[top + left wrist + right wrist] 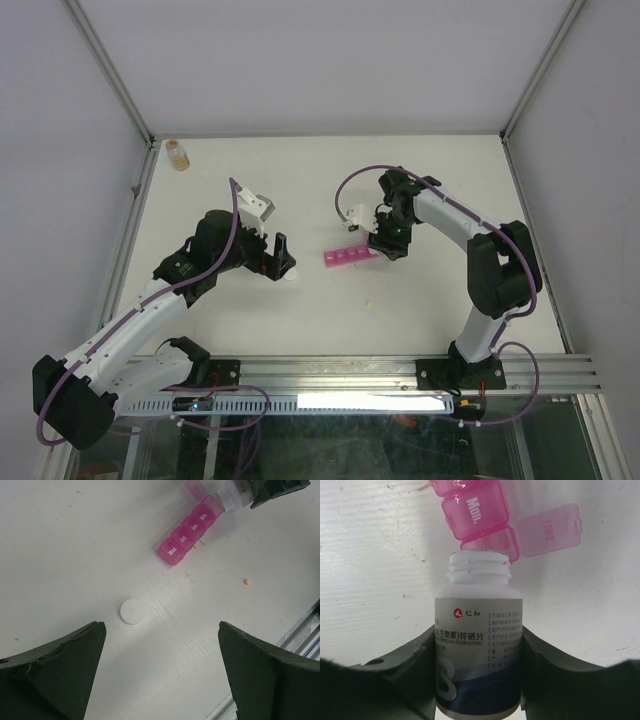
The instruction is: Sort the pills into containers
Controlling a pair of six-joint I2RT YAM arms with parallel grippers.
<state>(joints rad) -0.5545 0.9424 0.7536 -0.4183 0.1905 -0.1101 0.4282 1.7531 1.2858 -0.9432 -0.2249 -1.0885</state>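
My right fingers (415, 670) clamp the uncapped bottle (479, 615), mouth at the open compartment (487, 541), frame top, for pouring. Left fingers (55, 670) wide, idle.

The left arm (130, 325) and right arm (452, 214) share white links between black joint housings, each trailing a looping purple cable (352, 176). Black base blocks (70, 400) sit toward seven and five o'clock overhead. The left end effector (159, 630) has broad, dark, wedge-shaped fingers (60, 670) with scuffed edges.
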